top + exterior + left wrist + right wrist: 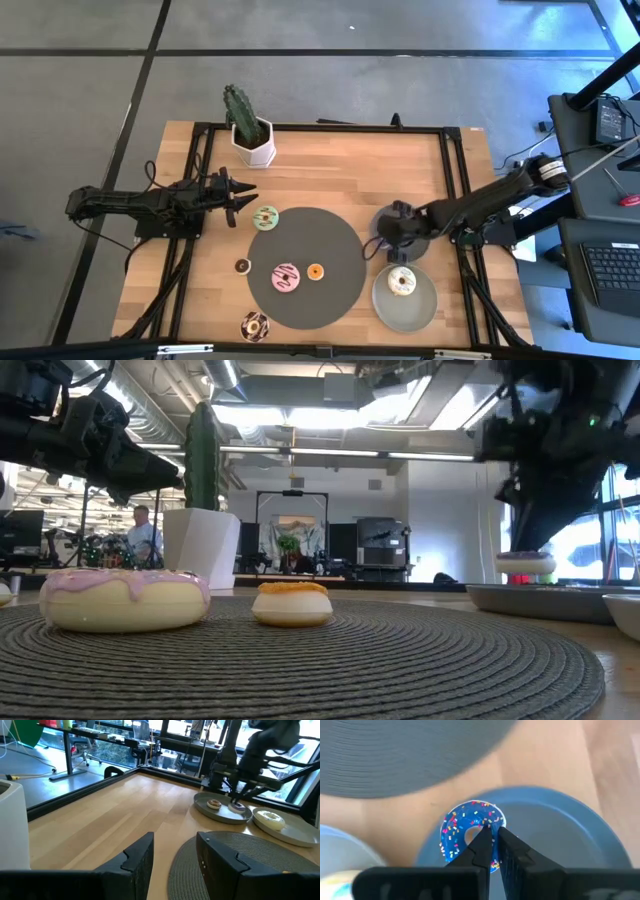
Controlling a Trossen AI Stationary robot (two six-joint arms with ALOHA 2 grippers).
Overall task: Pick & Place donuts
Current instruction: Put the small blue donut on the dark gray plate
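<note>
Right wrist view puts us right on the action: the right gripper (491, 836) has its two dark fingers pinched on the rim of a small blue-iced donut with coloured sprinkles (462, 834), which is held above a round grey-blue plate (560, 825). One finger sits in the donut's hole, the other just outside the ring, so this looks like either just before the set-down or just after the grab on that plate. My read: to do it cleanly, the fingers should move straight up and down, no sideways drag, or the little ring may skid across the plate.

High view shows the right arm (480, 203) reaching in from the table's right edge, stretched low and angled toward the centre, its gripper over the farther grey plate (383, 222). Just nearer lies a second grey plate (418, 308) carrying a cream-iced donut (402, 282).

On the large dark woven circular mat (320, 235) rest a pink-iced donut (287, 277) and a mini orange donut (315, 271); a pale green donut (266, 217) sits at its far-left edge. The left gripper (238, 195) waits at the table's left, fingers spread, holding nothing.
</note>
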